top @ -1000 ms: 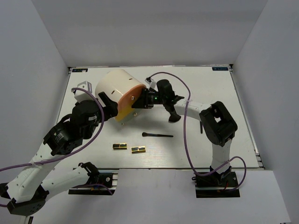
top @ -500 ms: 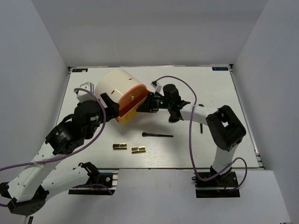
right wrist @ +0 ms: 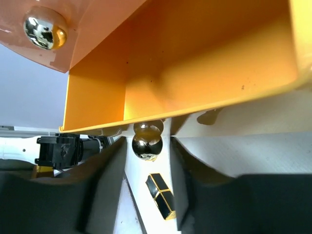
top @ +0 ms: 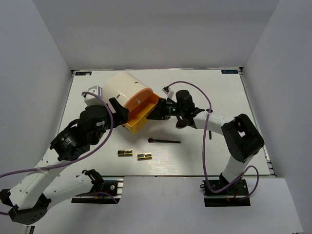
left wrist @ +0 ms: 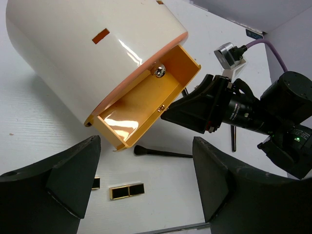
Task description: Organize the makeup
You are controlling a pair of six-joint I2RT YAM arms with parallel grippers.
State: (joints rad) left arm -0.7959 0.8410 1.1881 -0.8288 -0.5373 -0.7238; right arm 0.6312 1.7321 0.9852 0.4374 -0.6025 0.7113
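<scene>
Two dark fingers (right wrist: 92, 195) of the right gripper (top: 159, 111) stand close on both sides of the chrome knob (right wrist: 147, 146) of an orange drawer (top: 140, 116), opening around it. The drawer stands drawn out of the cream cylinder (top: 122, 90), which lies on its side on the white table (top: 219, 92), its orange face toward the right arm. The left gripper (left wrist: 146, 142) is spread wide and holds nothing; it is just at the near side of the cylinder.

The makeup lies on the table in front of the drawer. There is a slim black brush (top: 164, 141), and nearer to the arm bases a left gold-and-black case (top: 125, 152) and a right gold-and-black case (top: 144, 156), side by side but apart. A second black brush (top: 210, 135) lies beside the right arm, partly hidden.
</scene>
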